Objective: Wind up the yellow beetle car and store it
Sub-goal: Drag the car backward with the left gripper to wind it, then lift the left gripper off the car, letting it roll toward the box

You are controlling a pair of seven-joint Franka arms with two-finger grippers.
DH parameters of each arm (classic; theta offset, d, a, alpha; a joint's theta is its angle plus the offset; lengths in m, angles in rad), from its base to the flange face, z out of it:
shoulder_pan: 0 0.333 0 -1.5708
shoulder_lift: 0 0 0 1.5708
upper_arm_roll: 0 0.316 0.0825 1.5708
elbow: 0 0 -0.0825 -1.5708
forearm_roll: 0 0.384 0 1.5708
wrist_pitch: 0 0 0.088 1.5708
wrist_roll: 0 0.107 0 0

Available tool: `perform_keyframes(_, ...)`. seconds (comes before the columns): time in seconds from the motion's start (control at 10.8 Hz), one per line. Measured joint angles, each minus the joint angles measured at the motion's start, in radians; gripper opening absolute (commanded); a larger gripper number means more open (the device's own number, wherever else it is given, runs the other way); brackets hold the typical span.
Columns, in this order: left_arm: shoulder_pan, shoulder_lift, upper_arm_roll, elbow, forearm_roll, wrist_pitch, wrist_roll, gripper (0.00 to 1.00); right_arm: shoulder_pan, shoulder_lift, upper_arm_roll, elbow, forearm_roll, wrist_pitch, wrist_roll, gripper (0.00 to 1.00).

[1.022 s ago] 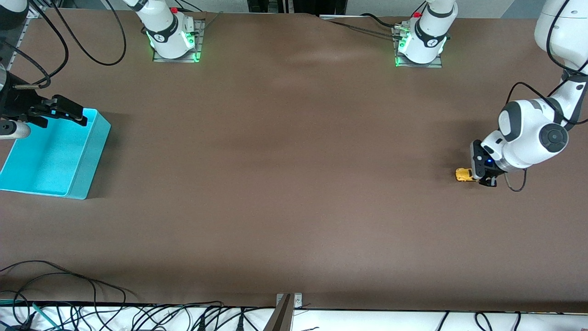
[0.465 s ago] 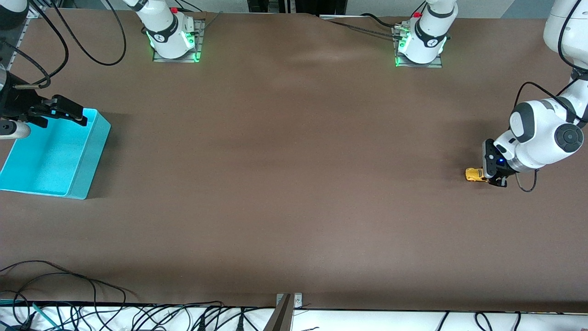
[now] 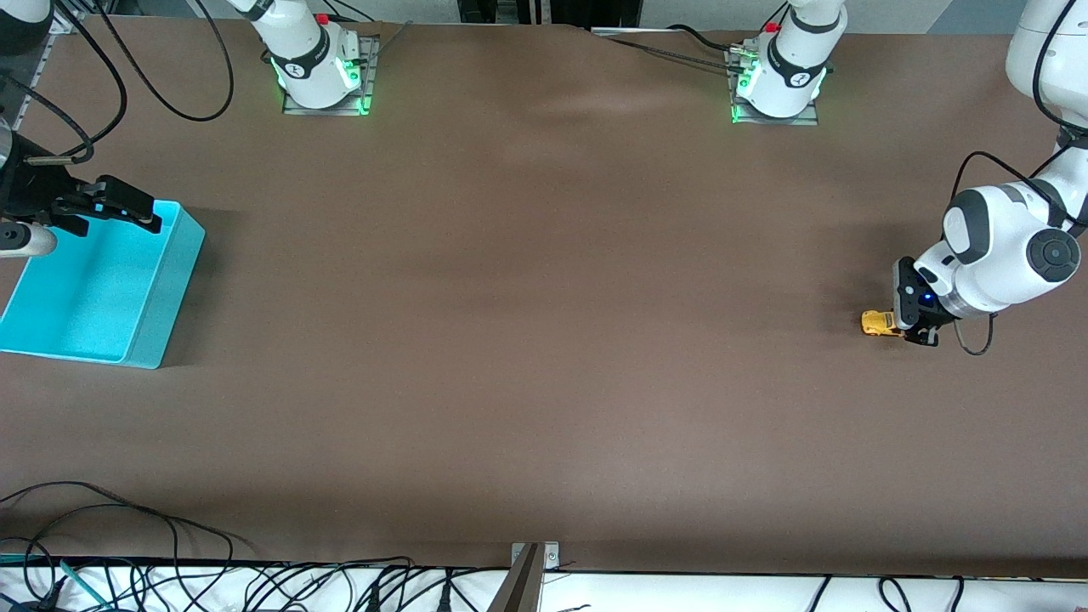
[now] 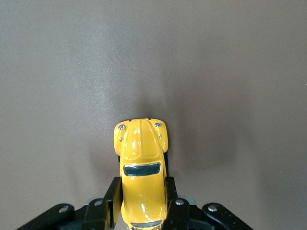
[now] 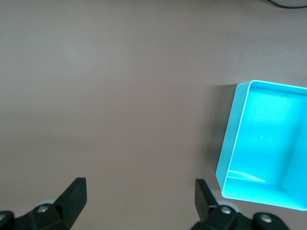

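The yellow beetle car [image 4: 140, 168], gripped at its rear by the left gripper [image 3: 911, 327] on the bench [image 3: 544, 340] at the left arm's end, well apart from the cyan bin [image 3: 161, 297] — beside which the right gripper [image 5: 139, 199] waits with fingers spread — may pivot or slip free if dragged crooked.

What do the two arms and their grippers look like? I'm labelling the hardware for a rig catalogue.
Both arms are glossy white with rounded dark grey joint caps and stand on bases lit green, each with a red button. Black cables loop along them. The left gripper is black with a small blue light on its body; the right gripper is black too, with flat, angular black fingers.
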Motion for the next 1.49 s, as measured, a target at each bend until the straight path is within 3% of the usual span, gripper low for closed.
perform_keyframes(0.28,0.0,0.007,0.0,0.015,0.0,-0.019,0.005,0.24,0.0,0.0,0.0,0.0,0.0,0.0,0.0,1.0)
perform_keyframes(0.37,0.0,0.008,0.0,0.017,0.0,-0.021,0.005,0.58,0.0,0.0,0.0,0.0,0.0,0.0,0.0,1.0)
perform_keyframes(0.46,0.0,0.009,0.0,0.018,0.0,-0.022,0.006,1.0,0.0,0.0,0.0,0.0,0.0,0.0,0.0,1.0)
perform_keyframes(0.84,0.018,0.026,0.0,0.067,-0.014,-0.056,0.006,1.0,0.0,0.0,0.0,0.0,0.0,0.0,0.0,1.0)
perform_keyframes(1.21,0.019,-0.131,-0.019,0.216,-0.074,-0.431,-0.023,1.0,0.0,0.0,0.0,0.0,0.0,0.0,0.0,1.0)
perform_keyframes(1.49,0.019,-0.168,-0.02,0.371,-0.101,-0.623,-0.081,1.0,0.0,0.0,0.0,0.0,0.0,0.0,0.0,1.0)
